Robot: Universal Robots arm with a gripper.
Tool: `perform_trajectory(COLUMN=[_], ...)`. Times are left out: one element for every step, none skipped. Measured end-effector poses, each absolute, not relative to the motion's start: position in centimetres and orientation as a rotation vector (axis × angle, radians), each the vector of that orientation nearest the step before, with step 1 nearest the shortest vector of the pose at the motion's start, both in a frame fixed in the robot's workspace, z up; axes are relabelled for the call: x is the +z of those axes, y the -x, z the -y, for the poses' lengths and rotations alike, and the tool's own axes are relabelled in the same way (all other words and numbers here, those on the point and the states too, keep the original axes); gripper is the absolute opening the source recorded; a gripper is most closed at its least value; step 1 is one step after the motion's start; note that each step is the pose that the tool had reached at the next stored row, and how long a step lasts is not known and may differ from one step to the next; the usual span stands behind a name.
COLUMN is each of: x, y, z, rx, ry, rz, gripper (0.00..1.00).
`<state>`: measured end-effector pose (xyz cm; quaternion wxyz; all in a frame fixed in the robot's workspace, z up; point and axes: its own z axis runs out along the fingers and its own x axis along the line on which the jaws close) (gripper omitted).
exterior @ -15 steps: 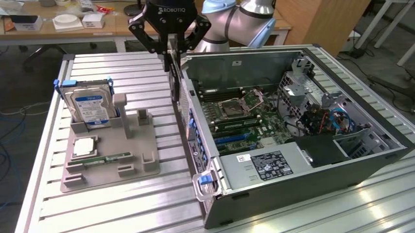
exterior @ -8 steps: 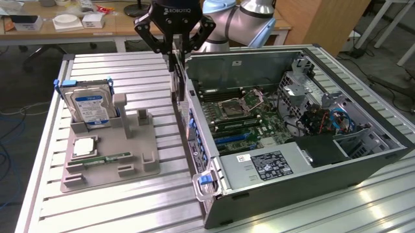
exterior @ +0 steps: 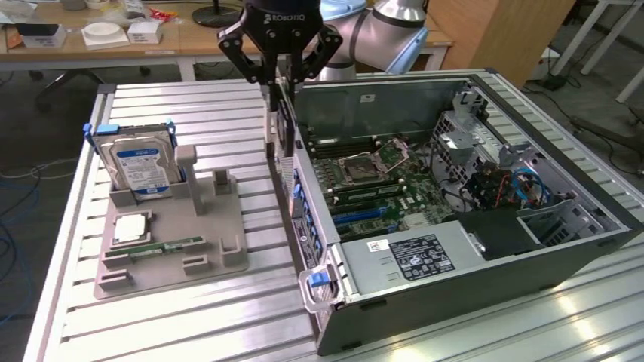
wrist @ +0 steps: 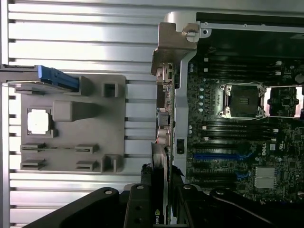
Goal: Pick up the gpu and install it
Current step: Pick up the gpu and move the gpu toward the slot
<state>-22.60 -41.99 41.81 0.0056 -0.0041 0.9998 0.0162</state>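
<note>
Exterior view: the black two-fingered claw (exterior: 282,78) hangs above the rear wall of the open dark-grey metal computer case (exterior: 473,290), which lies on its side on the ribbed aluminium desk (exterior: 191,102). The claw is drawn in narrow and pinches the upper end of the gpu (exterior: 285,121), a thin dark circuit card seen almost edge-on. The card's long axis drops straight down from the fingers, so it hangs upright over the case's wall, near the edge on the exterior view's left. I cannot tell whether its lower end touches the wall. The green motherboard (exterior: 403,188) and its long blue expansion slots (exterior: 360,216) lie to the exterior view's right of the card and lower, inside the case. On the exterior view's left, well apart from the claw, a grey moulded parts holder (exterior: 207,226) carries a silver hard drive with a blue-and-white label (exterior: 141,167) standing on edge.

Wrist view: the claw (wrist: 161,202) looks down along the card. The gpu (wrist: 160,164) shows as a slim dark strip between the two black fingers (wrist: 137,202), running parallel to the case's silver rear bracket (wrist: 176,52) and just beside it. The blue slots (wrist: 219,156) lie across that bracket on the motherboard (wrist: 213,135) side, their length at right angles to the card's edge. The parts holder (wrist: 71,118) lies on the opposite side.
</note>
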Motion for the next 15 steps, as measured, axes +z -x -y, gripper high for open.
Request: perform_trajectory(x=[41.8,41.8,41.8,41.8,41.7,41.7,41.7,41.7,41.7,41.7,41.7,41.7,41.6,41.6,41.6], y=[22.5,22.4,22.3,22.2,22.1,22.0,21.9,21.8,21.7,21.6,21.5,21.5,21.4,21.3,21.2], z=[42.0,42.0,42.0,42.0,42.0,42.0,42.0,42.0,42.0,42.0,42.0,42.0,42.0,42.0,42.0], rx=[0.051,0.051,0.051,0.051,0.051,0.051,0.051,0.051,0.051,0.051,0.051,0.051,0.051,0.051,0.051], ry=[0.013,0.013,0.013,0.013,0.013,0.013,0.013,0.013,0.013,0.013,0.013,0.013,0.013,0.013,0.013], rz=[-3.130,-3.130,-3.130,-3.130,-3.130,-3.130,-3.130,-3.130,-3.130,-3.130,-3.130,-3.130,-3.130,-3.130,-3.130], gripper=[0.26,0.26,0.26,0.26,0.26,0.26,0.26,0.26,0.26,0.26,0.26,0.26,0.26,0.26,0.26])
